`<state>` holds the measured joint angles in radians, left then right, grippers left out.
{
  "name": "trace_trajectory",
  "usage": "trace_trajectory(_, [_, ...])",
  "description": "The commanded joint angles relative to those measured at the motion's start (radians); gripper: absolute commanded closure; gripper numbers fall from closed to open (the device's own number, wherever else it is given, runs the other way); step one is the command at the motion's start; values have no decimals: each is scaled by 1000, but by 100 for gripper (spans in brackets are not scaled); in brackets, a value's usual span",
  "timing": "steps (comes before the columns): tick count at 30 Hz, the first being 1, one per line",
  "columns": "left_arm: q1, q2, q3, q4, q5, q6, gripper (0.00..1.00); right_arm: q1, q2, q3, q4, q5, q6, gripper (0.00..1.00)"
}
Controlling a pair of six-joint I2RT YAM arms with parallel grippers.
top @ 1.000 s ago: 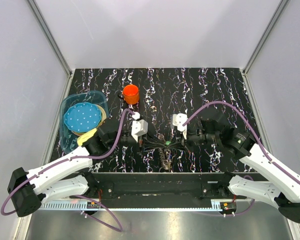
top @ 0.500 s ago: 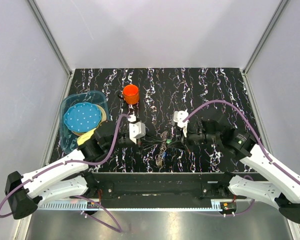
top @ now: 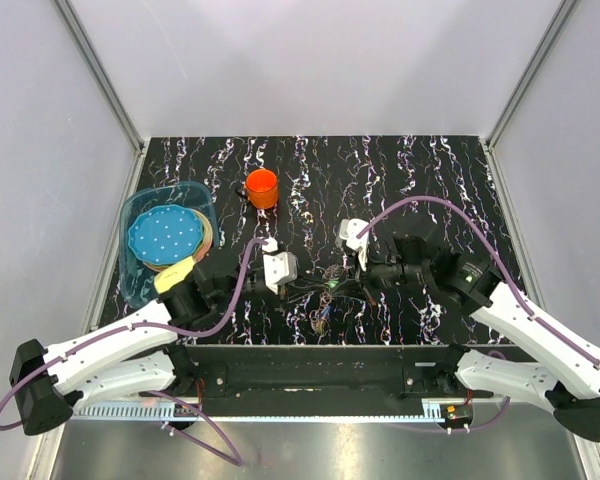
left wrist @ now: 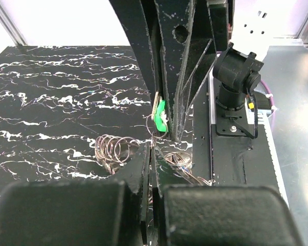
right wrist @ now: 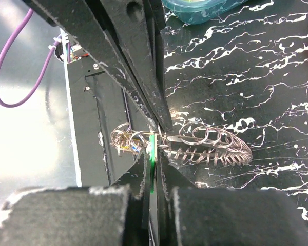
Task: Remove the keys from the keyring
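The keyring is a bunch of grey-brown metal loops with a toothed rim. It hangs between the two grippers near the table's front edge. It also shows in the left wrist view and the right wrist view. My left gripper is shut on a thin loop of the keyring. My right gripper faces it tip to tip and is shut on the green-headed key. That key also shows in the left wrist view. Blue and yellow key heads sit among the loops.
An orange cup stands at the back, left of centre. A clear teal bin at the left holds a blue dotted plate and a yellow item. The black front rail lies just below the grippers.
The right gripper has barely moved. The left gripper has moved little. The keyring still hangs between them, in about the same place.
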<state>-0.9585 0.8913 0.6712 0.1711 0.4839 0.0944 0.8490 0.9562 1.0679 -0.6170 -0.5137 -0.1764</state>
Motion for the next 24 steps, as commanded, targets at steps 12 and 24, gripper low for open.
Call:
trace_trajectory(12, [-48, -9, -15, 61, -68, 99, 100, -2, 56, 67, 59, 70, 109, 100])
trace_trajectory(24, [-48, -71, -58, 41, -33, 113, 100, -2, 4, 41, 60, 214, 143, 100])
